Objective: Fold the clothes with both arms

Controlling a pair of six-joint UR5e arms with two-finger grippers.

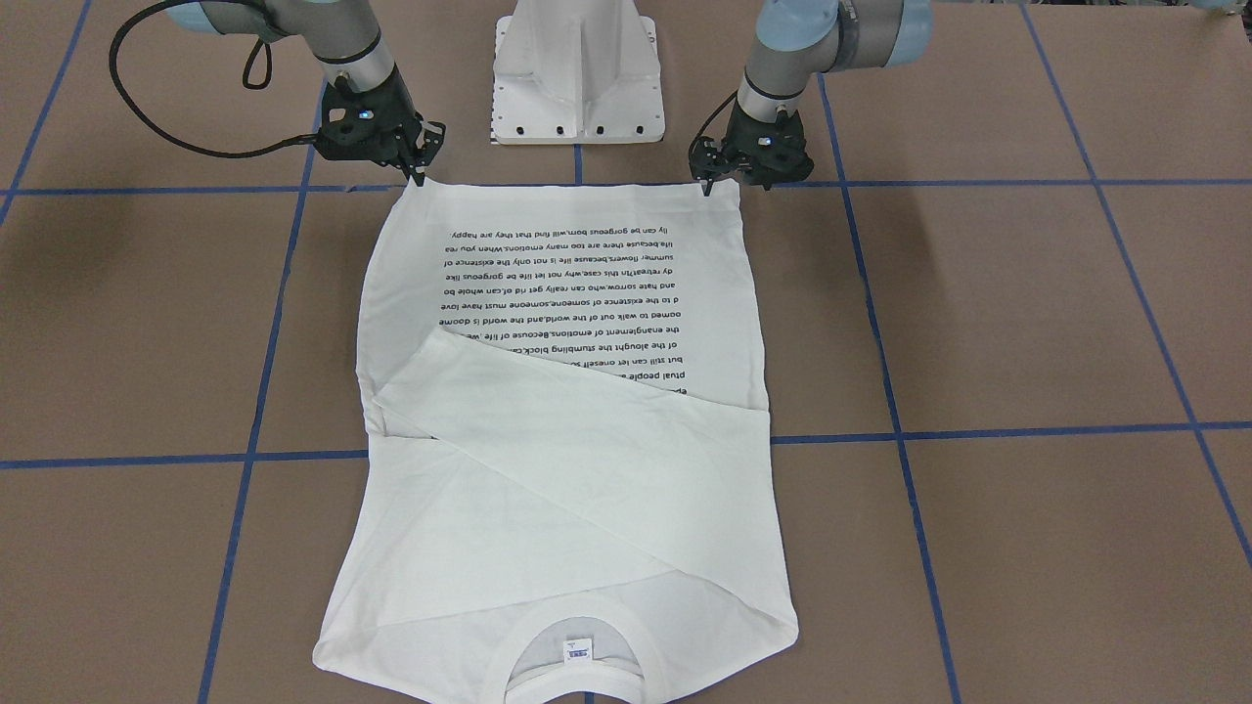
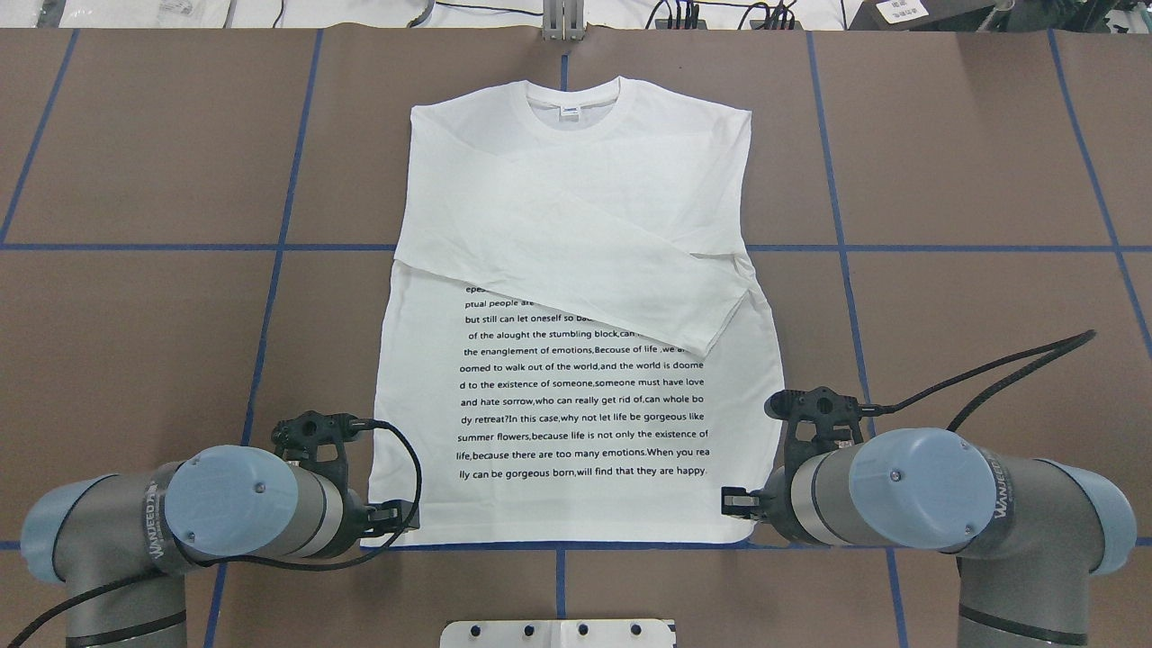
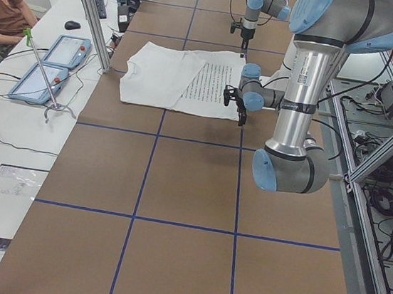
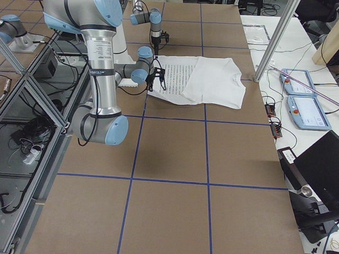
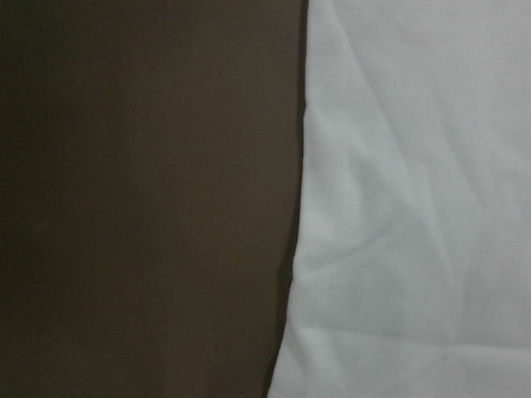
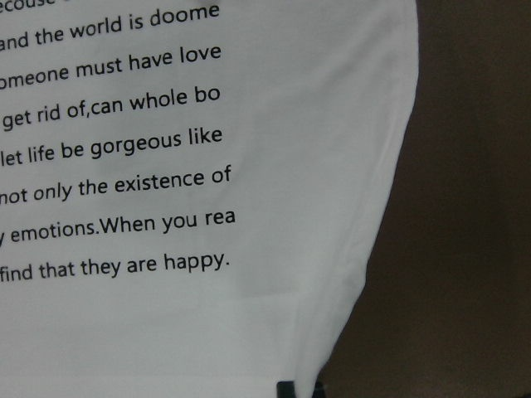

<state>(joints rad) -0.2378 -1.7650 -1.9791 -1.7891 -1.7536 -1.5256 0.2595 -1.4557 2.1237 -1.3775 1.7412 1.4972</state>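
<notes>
Left pincer point(image 1: 706, 183), right pincer point(image 1: 419, 175) at T-shirt point(image 1: 548, 469) hem corners.

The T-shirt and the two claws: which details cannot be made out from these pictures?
The printed text: top lines covered by the folded sleeve, overhead.
The neck label: too small to read.
</notes>
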